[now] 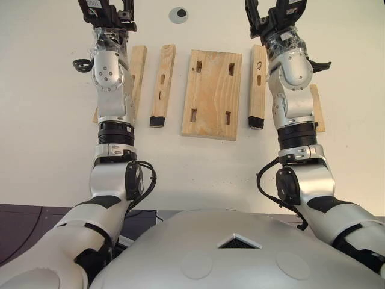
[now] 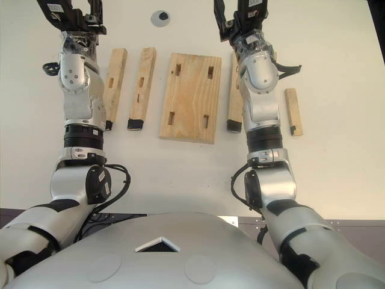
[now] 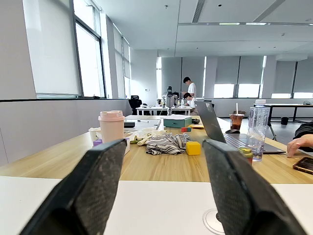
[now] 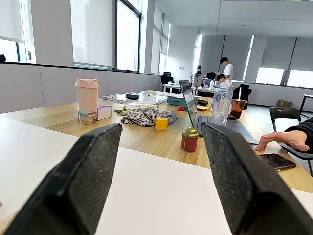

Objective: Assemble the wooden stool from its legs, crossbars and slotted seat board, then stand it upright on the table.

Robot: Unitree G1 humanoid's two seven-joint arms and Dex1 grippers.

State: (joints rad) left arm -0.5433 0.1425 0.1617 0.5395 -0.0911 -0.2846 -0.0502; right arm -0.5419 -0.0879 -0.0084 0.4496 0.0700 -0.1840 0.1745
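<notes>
The slotted seat board (image 1: 212,93) lies flat mid-table on the white table (image 1: 204,171), its four slots facing up. Just left of it lies the inner left leg (image 1: 162,84). The outer left leg (image 1: 139,69) is beside that, partly under the left arm. The right leg (image 1: 257,87) lies just right of the board, and a short bar (image 2: 293,110) lies farther right. The left hand (image 3: 164,152) and right hand (image 4: 161,134) sit at the far side, fingers wide apart and empty. A round grey grommet (image 1: 178,15) lies between them.
</notes>
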